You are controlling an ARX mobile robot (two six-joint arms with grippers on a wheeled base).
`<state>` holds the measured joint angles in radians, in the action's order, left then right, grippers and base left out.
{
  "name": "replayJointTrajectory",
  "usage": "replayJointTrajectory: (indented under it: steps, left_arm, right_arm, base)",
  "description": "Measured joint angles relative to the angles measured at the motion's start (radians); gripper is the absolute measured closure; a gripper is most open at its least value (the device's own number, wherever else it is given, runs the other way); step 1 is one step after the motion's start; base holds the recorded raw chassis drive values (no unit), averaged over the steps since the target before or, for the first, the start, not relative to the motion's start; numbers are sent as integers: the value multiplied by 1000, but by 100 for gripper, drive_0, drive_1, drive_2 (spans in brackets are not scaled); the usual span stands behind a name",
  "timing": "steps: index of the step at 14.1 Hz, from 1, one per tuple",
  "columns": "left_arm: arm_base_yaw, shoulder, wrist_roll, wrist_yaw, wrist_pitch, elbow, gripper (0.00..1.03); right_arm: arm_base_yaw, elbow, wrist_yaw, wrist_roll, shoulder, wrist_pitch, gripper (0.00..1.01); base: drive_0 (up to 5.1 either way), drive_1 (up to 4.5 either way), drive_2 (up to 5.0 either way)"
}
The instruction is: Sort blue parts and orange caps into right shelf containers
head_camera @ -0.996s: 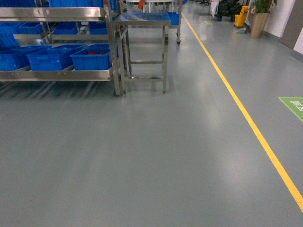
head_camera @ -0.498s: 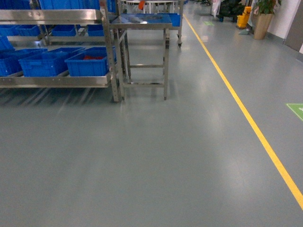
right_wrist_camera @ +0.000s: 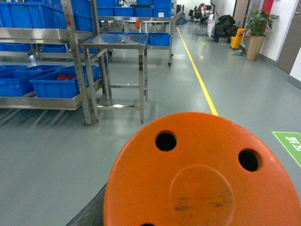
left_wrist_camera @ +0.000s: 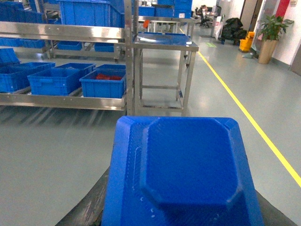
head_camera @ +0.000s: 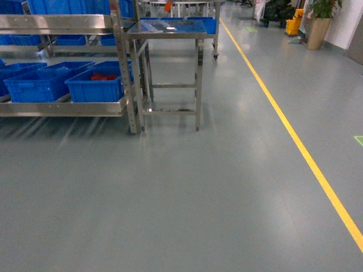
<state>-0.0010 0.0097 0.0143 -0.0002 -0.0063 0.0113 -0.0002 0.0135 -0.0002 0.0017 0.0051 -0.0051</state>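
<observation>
Closer now, the shelf (head_camera: 62,107) has slid toward 9 o'clock. One blue part (left_wrist_camera: 181,174) fills the left wrist view, flat face up; an orange cap (right_wrist_camera: 202,174) fills the right, holes showing. Neither tool visible; both parts gripped.

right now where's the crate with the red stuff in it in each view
Head: the crate with red contents sits left of centre, rightmost on the shelf's lower level.
Left wrist: the same crate is upper left, beside the shelf post.
Right wrist: it lies at the left edge, middle height.
Shared landmark: the steel table just right of it.
</observation>
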Motion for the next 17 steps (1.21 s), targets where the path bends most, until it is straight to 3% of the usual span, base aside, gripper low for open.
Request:
replayJointTrajectory:
  steps: [17]
  left_arm:
    - [0,0,0,0,-2,0,61]
  right_arm:
    - [0,0,0,0,0,1,57]
  base:
    - [8,425,-409]
